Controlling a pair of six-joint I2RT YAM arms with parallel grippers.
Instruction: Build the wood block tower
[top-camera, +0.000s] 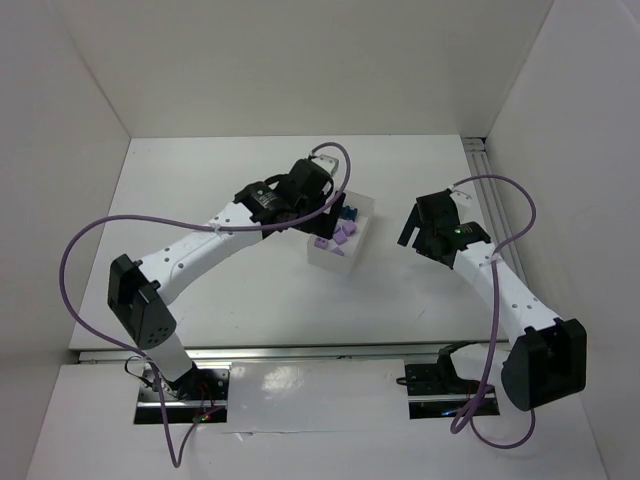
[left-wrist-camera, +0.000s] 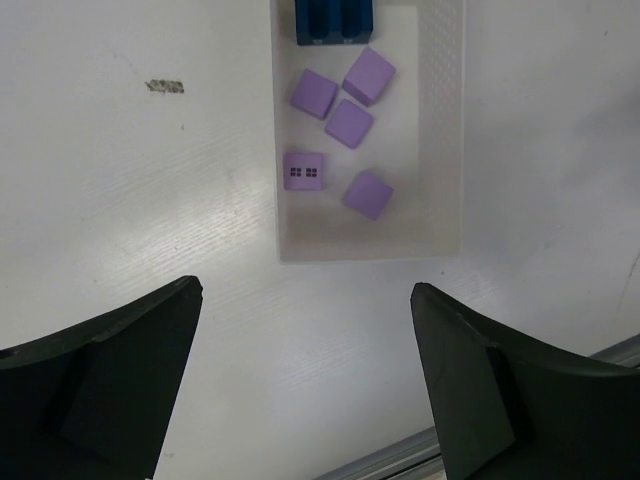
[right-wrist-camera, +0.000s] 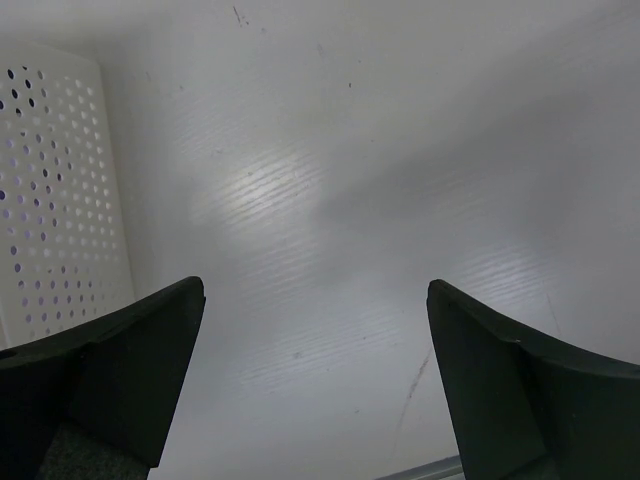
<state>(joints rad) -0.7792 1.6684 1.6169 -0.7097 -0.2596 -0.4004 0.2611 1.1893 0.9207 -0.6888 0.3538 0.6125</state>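
Several light purple blocks (left-wrist-camera: 350, 124) lie loose in a translucent white box (left-wrist-camera: 440, 150), one of them (left-wrist-camera: 303, 171) with small dark windows on its top face. Dark blue blocks (left-wrist-camera: 333, 20) sit at the box's far end. From above, the purple blocks (top-camera: 340, 238) and a blue block (top-camera: 348, 212) show inside the box (top-camera: 352, 262). My left gripper (top-camera: 325, 207) hovers over the box's near-left side; in its wrist view it (left-wrist-camera: 305, 292) is open and empty. My right gripper (top-camera: 411, 230) is open and empty to the right of the box, over bare table (right-wrist-camera: 316, 290).
The perforated wall of the box (right-wrist-camera: 50, 200) stands at the left of the right wrist view. White walls enclose the table on three sides. A metal rail (top-camera: 480, 160) runs along the right edge, and purple cables loop from both arms.
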